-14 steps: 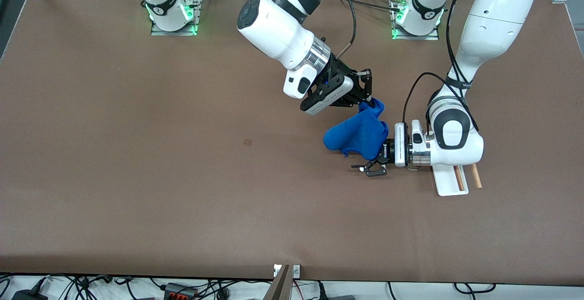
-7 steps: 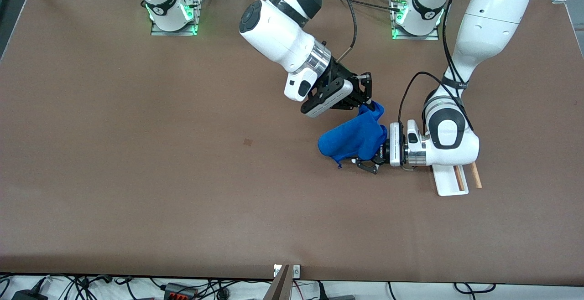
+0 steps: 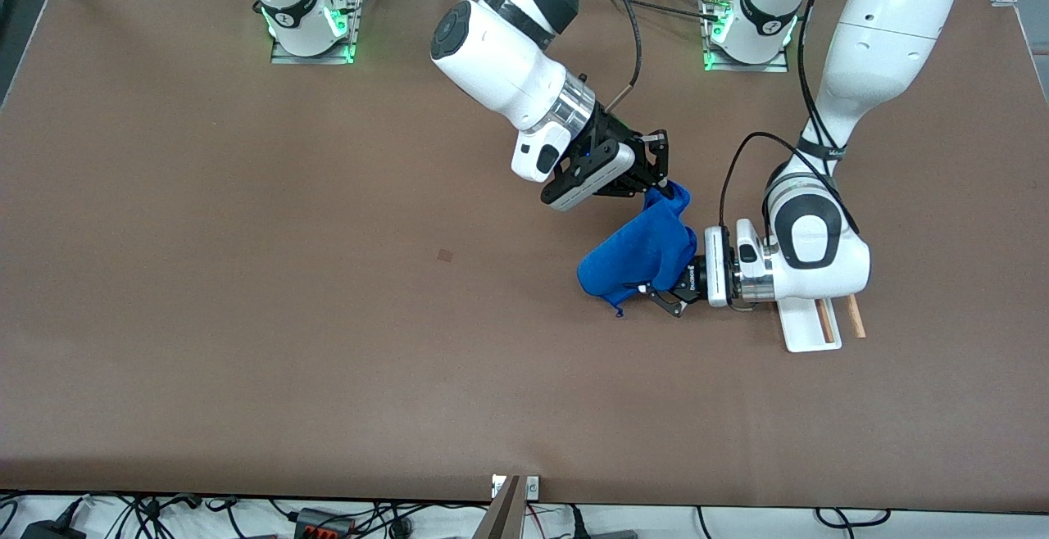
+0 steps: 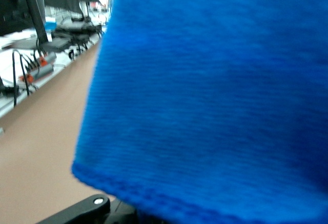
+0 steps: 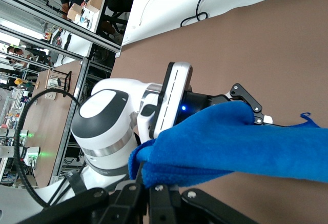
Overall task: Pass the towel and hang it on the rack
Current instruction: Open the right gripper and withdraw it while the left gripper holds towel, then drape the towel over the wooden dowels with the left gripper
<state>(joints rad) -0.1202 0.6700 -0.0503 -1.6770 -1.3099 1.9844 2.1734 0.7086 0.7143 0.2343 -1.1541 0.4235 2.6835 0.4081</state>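
Note:
The royal-blue towel (image 3: 639, 252) hangs in the air between both grippers. My right gripper (image 3: 662, 187) is shut on its upper corner, over the table's middle; the pinch shows in the right wrist view (image 5: 154, 175). My left gripper (image 3: 662, 297) lies level and low over the table, beside the rack. It is shut on the towel's lower part, which covers most of its fingers and fills the left wrist view (image 4: 215, 96). The right wrist view also shows the left gripper (image 5: 259, 119) against the towel (image 5: 246, 142). The rack (image 3: 811, 322), with white base and two wooden rods, is half hidden under the left wrist.
The brown table (image 3: 287, 342) stretches out toward the right arm's end and toward the front camera. Both arm bases (image 3: 311, 23) stand at the table's back edge. Cables lie along the front edge.
My left gripper moved in under the hanging towel from an open pose and closed on it. The towel's lower part followed. The right arm barely moved.

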